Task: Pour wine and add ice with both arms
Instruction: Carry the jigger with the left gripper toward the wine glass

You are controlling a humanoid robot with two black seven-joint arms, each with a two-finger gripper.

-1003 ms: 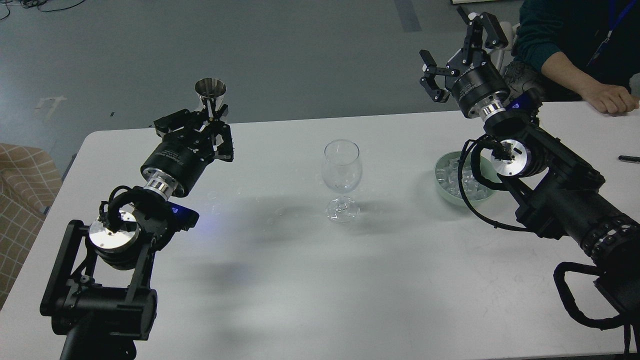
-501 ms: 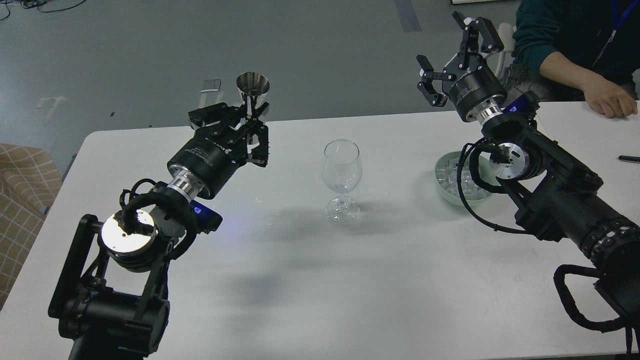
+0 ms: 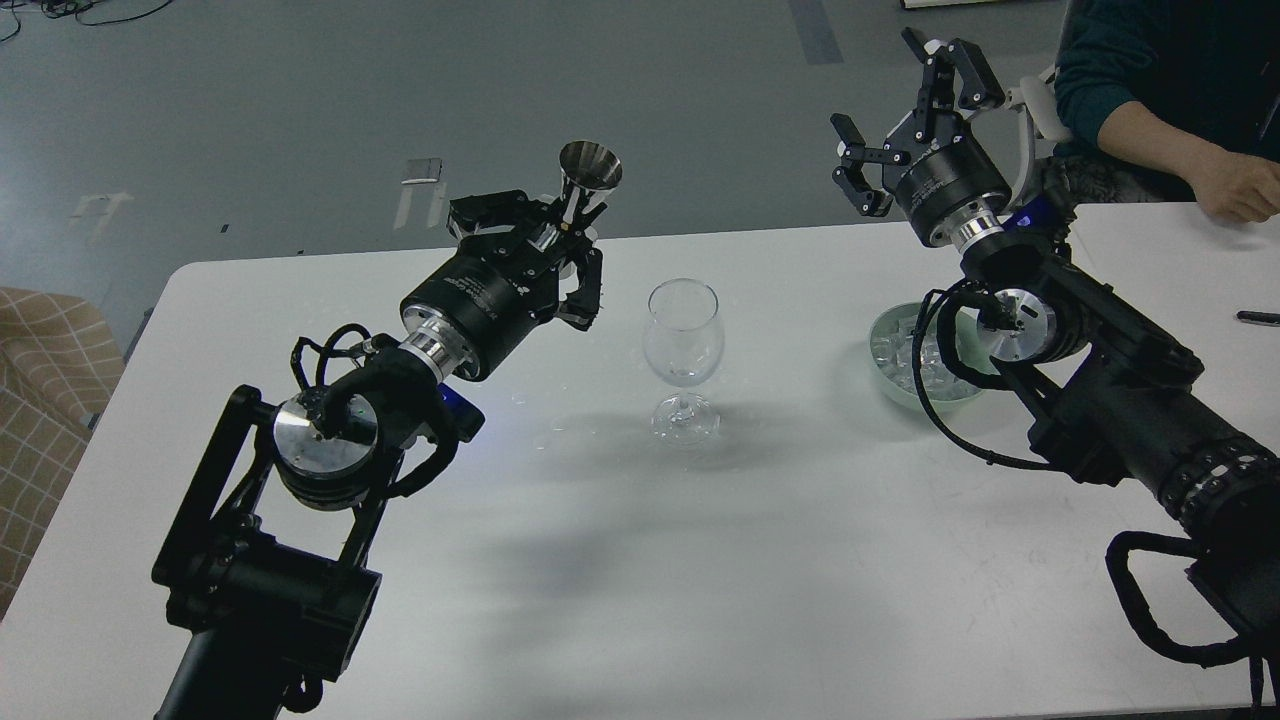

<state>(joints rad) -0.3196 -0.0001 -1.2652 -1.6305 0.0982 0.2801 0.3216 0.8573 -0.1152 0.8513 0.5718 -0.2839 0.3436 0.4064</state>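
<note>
A clear stemmed wine glass [image 3: 683,335] stands upright at the middle of the white table [image 3: 760,560]. I cannot make out any wine in it. My left gripper [image 3: 565,240] is shut on a small shiny steel measuring cup [image 3: 587,175], held upright just left of the glass and above its rim. Ice cubes [image 3: 905,360] lie in a pale green bowl [image 3: 885,385] at the right, partly hidden by my right arm. My right gripper [image 3: 905,110] is open and empty, raised above the table's far edge behind the bowl.
A person in a dark teal sleeve rests a hand [image 3: 1235,185] on the table's far right corner. A black pen [image 3: 1258,318] lies at the right edge. A checked beige cushion [image 3: 45,380] sits off the table's left side.
My left gripper has carried the steel cup to the right, toward the wine glass. My right gripper has shifted slightly and stays open.
</note>
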